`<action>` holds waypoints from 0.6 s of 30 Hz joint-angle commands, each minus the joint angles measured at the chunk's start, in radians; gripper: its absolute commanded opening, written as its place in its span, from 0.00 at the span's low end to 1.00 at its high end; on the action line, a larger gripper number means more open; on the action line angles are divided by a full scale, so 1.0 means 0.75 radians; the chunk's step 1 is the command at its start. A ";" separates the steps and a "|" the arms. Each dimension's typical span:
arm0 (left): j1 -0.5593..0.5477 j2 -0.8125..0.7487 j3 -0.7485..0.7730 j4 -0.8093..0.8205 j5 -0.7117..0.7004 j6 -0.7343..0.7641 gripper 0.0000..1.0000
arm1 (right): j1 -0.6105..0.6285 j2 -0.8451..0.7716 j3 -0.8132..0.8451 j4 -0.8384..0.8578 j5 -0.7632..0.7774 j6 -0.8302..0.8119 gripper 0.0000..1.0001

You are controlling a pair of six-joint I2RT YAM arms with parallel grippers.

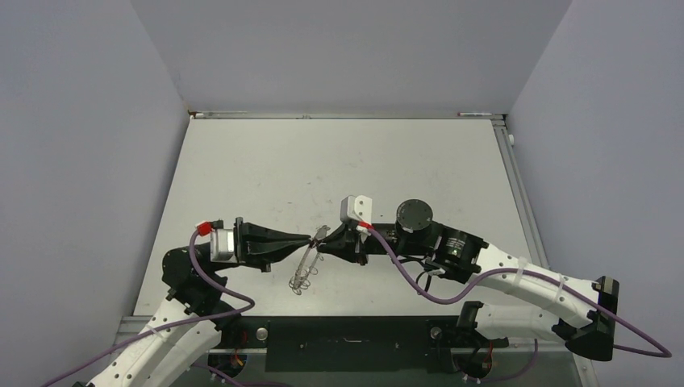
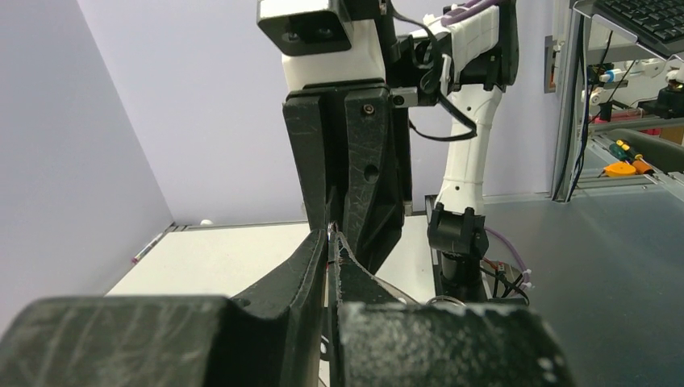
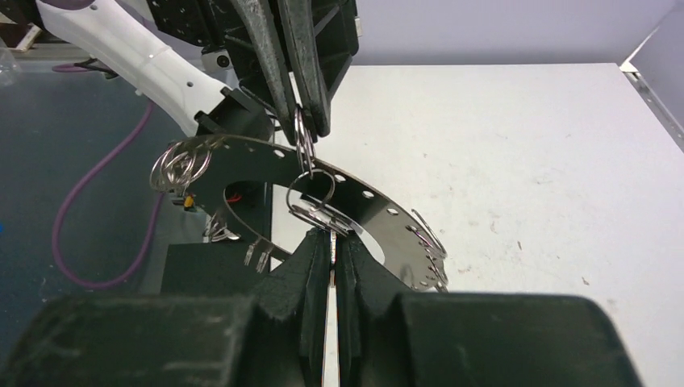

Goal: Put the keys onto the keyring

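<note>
The keyring (image 1: pixel 304 268) is a flat grey ring with rim holes and small wire loops. It hangs tilted above the table between both grippers and shows clearly in the right wrist view (image 3: pixel 379 211). My left gripper (image 1: pixel 309 240) is shut on a small wire loop (image 3: pixel 302 143) at the ring's rim. In the left wrist view its tips (image 2: pixel 332 235) pinch a thin silvery edge. My right gripper (image 1: pixel 324 242) faces it tip to tip. It is shut on a small wire loop. No black-headed key shows in any view.
The white table (image 1: pixel 339 161) has grey walls on three sides. A black base plate (image 1: pixel 347 334) runs along the near edge. A purple cable (image 1: pixel 419 286) loops off the right arm. More wire loops hang from the ring's left end (image 3: pixel 179 165).
</note>
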 commanded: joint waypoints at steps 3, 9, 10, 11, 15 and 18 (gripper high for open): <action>0.006 -0.001 0.035 -0.060 -0.055 0.066 0.00 | 0.022 0.014 0.175 -0.232 0.130 -0.110 0.05; 0.006 0.010 0.053 -0.137 -0.095 0.110 0.00 | 0.062 0.059 0.253 -0.363 0.183 -0.161 0.05; 0.006 0.012 0.056 -0.146 -0.097 0.115 0.00 | 0.069 0.057 0.256 -0.371 0.195 -0.164 0.05; 0.006 0.013 0.057 -0.156 -0.104 0.119 0.00 | 0.074 0.054 0.257 -0.377 0.206 -0.167 0.05; 0.006 0.014 0.062 -0.183 -0.123 0.135 0.00 | 0.084 0.039 0.262 -0.405 0.265 -0.173 0.05; 0.006 0.013 0.067 -0.199 -0.126 0.143 0.00 | 0.084 0.024 0.271 -0.430 0.310 -0.182 0.05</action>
